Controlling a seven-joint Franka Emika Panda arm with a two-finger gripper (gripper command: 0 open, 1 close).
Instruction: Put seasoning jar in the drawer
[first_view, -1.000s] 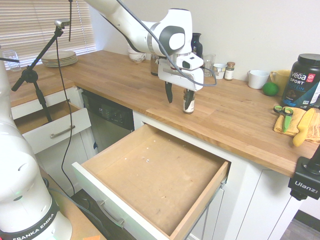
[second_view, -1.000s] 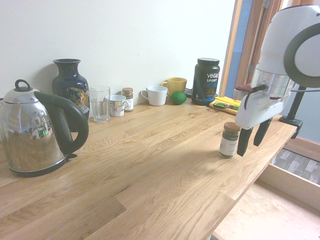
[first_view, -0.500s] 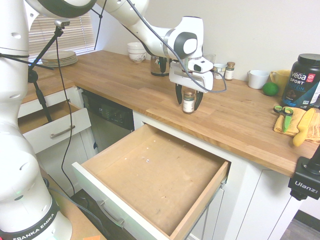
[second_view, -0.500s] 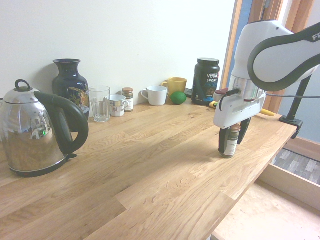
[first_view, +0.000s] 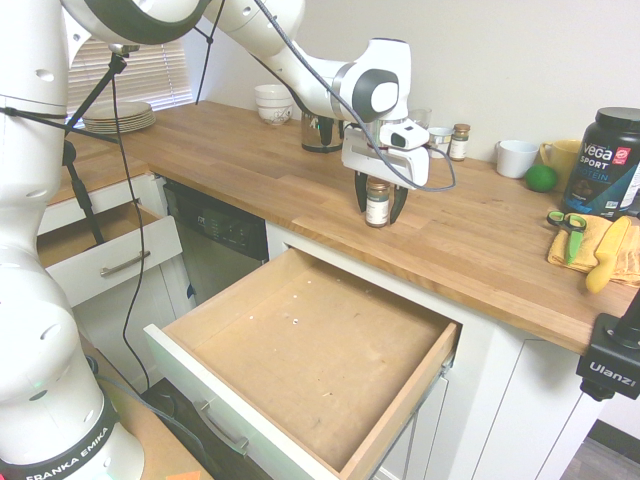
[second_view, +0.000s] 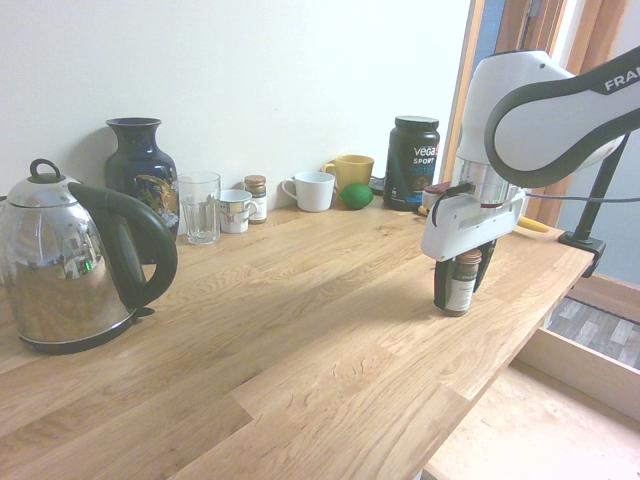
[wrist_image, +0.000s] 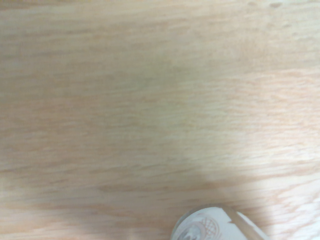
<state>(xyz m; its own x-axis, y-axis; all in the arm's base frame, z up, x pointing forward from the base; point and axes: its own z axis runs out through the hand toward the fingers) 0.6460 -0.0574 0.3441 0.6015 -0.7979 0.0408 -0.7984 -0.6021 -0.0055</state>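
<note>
The seasoning jar (first_view: 377, 203) stands upright on the wooden countertop (first_view: 250, 160), near its front edge, at about 12 o'clock from the open drawer (first_view: 310, 360). The gripper (first_view: 379, 201) points down over it with 1 finger on each side, spread a bit; I cannot tell if they touch the glass yet. The jar looks small, light, hard and smooth, so it could slip or break. Best to pinch the glass sides below the brown lid. The wrist view is blurry and shows only a white bit of something at its edge.
</note>
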